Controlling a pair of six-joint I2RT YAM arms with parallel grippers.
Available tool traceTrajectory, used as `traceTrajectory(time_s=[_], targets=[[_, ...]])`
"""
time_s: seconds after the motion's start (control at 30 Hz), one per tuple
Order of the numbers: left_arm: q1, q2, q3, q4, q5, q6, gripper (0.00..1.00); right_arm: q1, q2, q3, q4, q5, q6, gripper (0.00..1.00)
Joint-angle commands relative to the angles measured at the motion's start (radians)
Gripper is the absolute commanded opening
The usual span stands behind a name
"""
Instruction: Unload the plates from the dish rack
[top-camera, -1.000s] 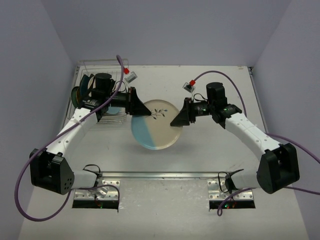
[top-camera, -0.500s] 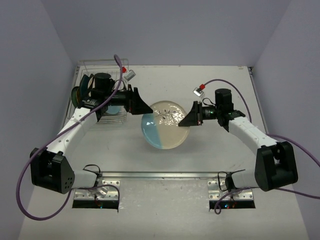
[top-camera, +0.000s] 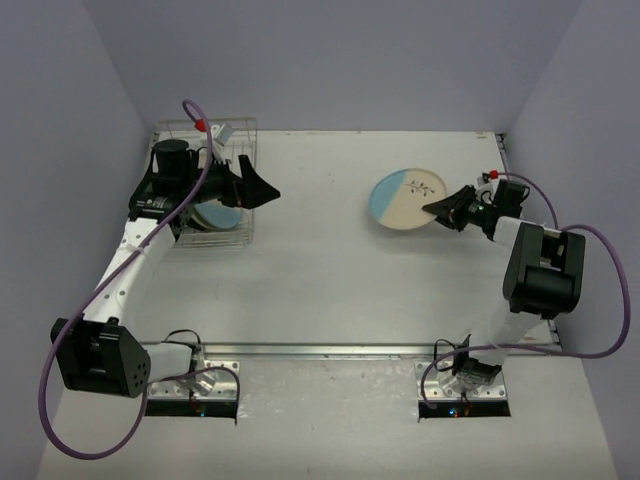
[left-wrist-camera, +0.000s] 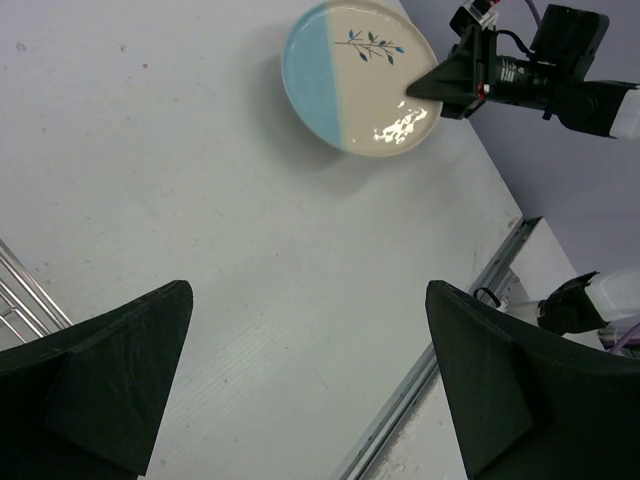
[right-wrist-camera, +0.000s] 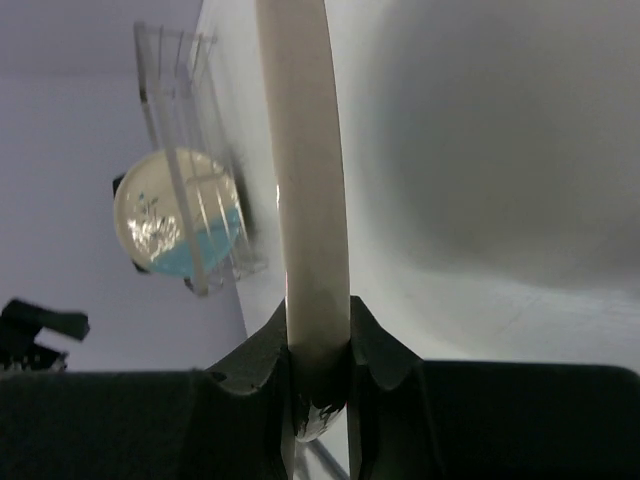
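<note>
A round cream plate with a pale blue part (top-camera: 402, 198) is at the right of the table, also in the left wrist view (left-wrist-camera: 352, 72). My right gripper (top-camera: 446, 207) is shut on its right rim; in the right wrist view the cream rim (right-wrist-camera: 305, 180) runs edge-on between the jaws of the right gripper (right-wrist-camera: 318, 372). My left gripper (top-camera: 258, 190) is open with nothing in it, hovering just right of the dish rack (top-camera: 243, 140). Its fingertips (left-wrist-camera: 120, 380) stand wide apart over bare table. Another cream and blue plate (top-camera: 216, 216) stands in the rack, also seen from afar (right-wrist-camera: 170, 228).
The rack (right-wrist-camera: 175, 90) sits at the table's far left corner, and the left arm covers part of it. A metal rail (top-camera: 330, 350) runs along the near edge between the arm bases. Purple cables loop off both arms. Walls close in on both sides.
</note>
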Motion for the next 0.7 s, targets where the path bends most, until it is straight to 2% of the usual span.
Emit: traceTrajectory(time_s=[0.0, 0.17, 0.47, 0.6, 0.67], targets=[[0.006, -0.038, 0.033, 0.012, -0.047, 0.028, 1.0, -0.052, 0.115, 0.163, 0.195, 0.047, 0.089, 0.0], [0.007, -0.041, 0.03, -0.003, -0.069, 0.047, 1.0, -0.069, 0.27, 0.256, 0.247, 0.128, 0.139, 0.0], [0.007, -0.023, 0.023, 0.002, -0.101, 0.06, 1.0, -0.069, 0.456, 0.37, 0.205, 0.281, 0.225, 0.0], [0.007, -0.005, 0.033, -0.003, -0.117, 0.06, 1.0, -0.071, 0.534, 0.443, 0.132, 0.326, 0.243, 0.09], [0.007, 0.005, 0.044, -0.014, -0.136, 0.059, 1.0, -0.071, 0.579, 0.497, 0.079, 0.345, 0.243, 0.18]])
